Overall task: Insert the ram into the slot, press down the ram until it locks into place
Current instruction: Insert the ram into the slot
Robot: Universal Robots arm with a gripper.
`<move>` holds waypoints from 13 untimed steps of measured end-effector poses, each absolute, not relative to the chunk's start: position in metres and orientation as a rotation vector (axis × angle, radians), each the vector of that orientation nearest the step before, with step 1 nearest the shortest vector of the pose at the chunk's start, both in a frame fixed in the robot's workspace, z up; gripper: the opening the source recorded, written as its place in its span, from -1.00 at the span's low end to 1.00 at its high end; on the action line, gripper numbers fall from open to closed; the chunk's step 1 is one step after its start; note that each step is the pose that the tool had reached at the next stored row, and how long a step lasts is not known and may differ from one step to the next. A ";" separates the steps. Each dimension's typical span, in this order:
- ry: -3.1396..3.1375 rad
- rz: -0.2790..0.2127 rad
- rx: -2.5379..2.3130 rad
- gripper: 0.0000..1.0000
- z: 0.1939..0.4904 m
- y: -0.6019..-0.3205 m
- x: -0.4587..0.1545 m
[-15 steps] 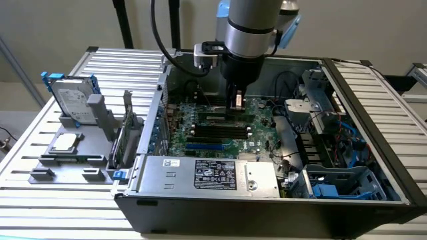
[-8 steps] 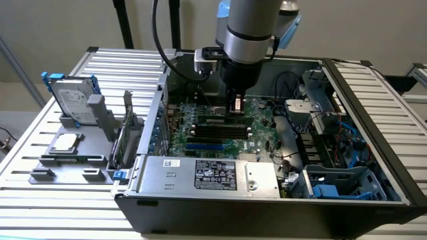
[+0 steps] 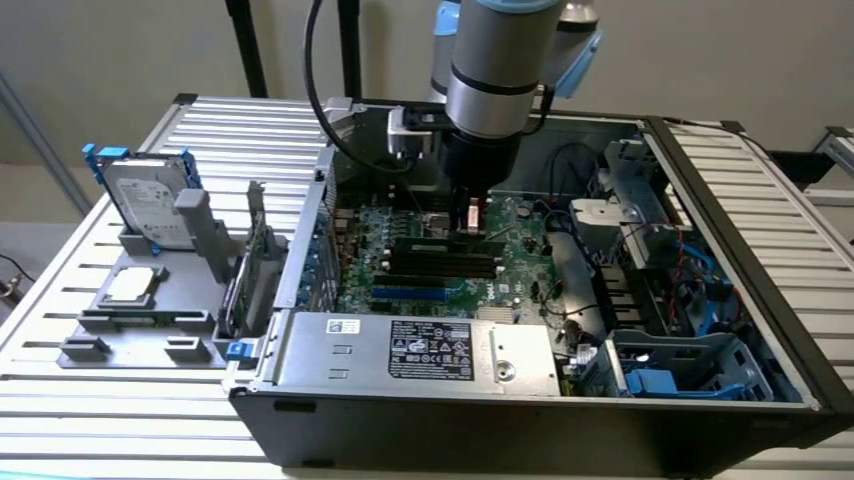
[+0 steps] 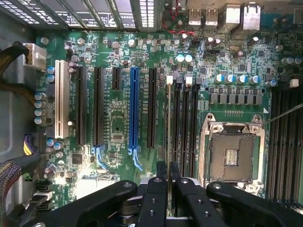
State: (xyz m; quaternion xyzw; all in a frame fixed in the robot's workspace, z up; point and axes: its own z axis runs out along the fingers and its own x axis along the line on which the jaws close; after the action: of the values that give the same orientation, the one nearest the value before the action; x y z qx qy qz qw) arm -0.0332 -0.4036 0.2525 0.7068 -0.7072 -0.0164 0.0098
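Observation:
My gripper [image 3: 467, 222] reaches down into the open computer case over the green motherboard [image 4: 118, 113]. In the wrist view its black fingers [image 4: 155, 198] are shut on the ram [image 4: 169, 137], seen edge-on as a thin line. The ram [image 3: 447, 246] stands on its long edge along the slot [image 4: 169, 101], the outermost of several parallel black sockets with white end clips [image 4: 169, 79], on the side away from the CPU socket. Whether the stick is seated in the slot cannot be told.
The CPU socket [image 4: 232, 151] sits beside the black sockets; a bright-blue connector strip [image 4: 134, 111] and a white slot [image 4: 59, 99] lie further off. The silver power supply [image 3: 420, 345], cables [image 3: 587, 165] and case walls hem in the board. A hard drive [image 3: 147, 205] stands outside the case.

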 end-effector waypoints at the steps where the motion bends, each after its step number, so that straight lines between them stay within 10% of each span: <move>1: -2.209 -0.050 2.206 -0.73 0.251 -0.403 -0.034; 13: -2.215 -0.039 2.200 -0.73 0.243 -0.401 -0.037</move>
State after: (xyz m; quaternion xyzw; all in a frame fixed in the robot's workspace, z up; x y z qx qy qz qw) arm -0.0366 -0.4013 0.2429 0.7046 -0.7095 -0.0125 0.0096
